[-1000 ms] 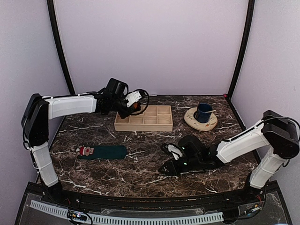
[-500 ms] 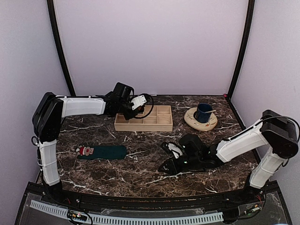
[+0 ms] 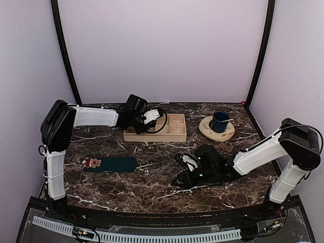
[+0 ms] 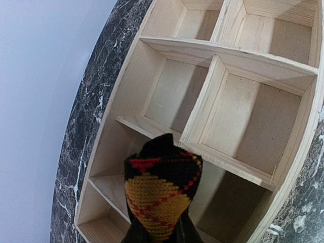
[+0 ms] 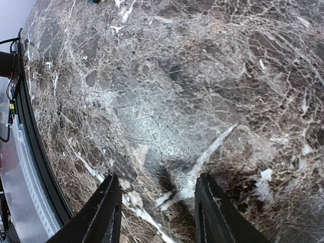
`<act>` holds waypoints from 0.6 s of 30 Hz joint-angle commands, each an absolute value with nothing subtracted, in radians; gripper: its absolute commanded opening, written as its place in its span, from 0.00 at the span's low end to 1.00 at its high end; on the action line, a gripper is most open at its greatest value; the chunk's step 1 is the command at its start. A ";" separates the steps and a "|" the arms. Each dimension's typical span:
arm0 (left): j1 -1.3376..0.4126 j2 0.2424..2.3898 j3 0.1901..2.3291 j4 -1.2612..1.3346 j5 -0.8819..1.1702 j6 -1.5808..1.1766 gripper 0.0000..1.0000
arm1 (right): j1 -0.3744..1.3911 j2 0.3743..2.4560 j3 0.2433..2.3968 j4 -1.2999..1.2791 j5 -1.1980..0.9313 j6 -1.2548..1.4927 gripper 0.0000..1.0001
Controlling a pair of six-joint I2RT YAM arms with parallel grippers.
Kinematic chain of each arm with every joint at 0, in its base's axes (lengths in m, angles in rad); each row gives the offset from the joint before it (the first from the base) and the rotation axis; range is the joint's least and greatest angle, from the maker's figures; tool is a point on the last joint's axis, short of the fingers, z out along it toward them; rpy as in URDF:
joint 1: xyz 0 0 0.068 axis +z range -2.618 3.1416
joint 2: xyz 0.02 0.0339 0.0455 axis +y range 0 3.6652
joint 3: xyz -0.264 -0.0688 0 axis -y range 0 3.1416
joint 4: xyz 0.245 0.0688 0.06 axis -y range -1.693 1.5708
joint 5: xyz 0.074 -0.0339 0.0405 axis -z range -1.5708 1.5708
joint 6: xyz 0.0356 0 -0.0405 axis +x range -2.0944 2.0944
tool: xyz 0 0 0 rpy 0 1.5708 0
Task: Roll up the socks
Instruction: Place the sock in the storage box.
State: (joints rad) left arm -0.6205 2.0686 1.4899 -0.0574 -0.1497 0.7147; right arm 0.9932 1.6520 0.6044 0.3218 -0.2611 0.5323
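Top: teal sock, flat knit with a red-white Santa patch, lies on the brown white-veined marble table, front left. Left gripper sits over the left end of the pale wood compartment tray. Right gripper is low over the table, mid-right. Blue cup on round beige saucer, back right.

Left wrist: jaws narrow, pinching the bunched argyle sock, a black knit with orange/red diamonds, above the tray's dividers.

Right wrist: black fingers spread apart over bare marble.
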 commanded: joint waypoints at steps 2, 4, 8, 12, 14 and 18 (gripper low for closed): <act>-0.628 2.100 1.518 -0.073 -0.175 0.713 0.00 | 0.975 1.661 0.591 0.364 -0.279 0.522 0.45; -0.630 2.112 1.517 -0.075 -0.182 0.704 0.00 | 0.973 1.663 0.588 0.370 -0.283 0.523 0.45; -0.630 2.131 1.528 -0.085 -0.194 0.684 0.00 | 0.967 1.662 0.582 0.375 -0.289 0.523 0.45; -0.630 2.164 1.592 -0.172 -0.198 0.643 0.00 | 0.959 1.660 0.578 0.377 -0.294 0.522 0.45; -0.631 2.182 1.636 -0.230 -0.195 0.613 0.00 | 0.955 1.660 0.578 0.378 -0.296 0.520 0.45; -0.632 2.193 1.669 -0.302 -0.188 0.573 0.00 | 0.951 1.661 0.575 0.382 -0.302 0.520 0.45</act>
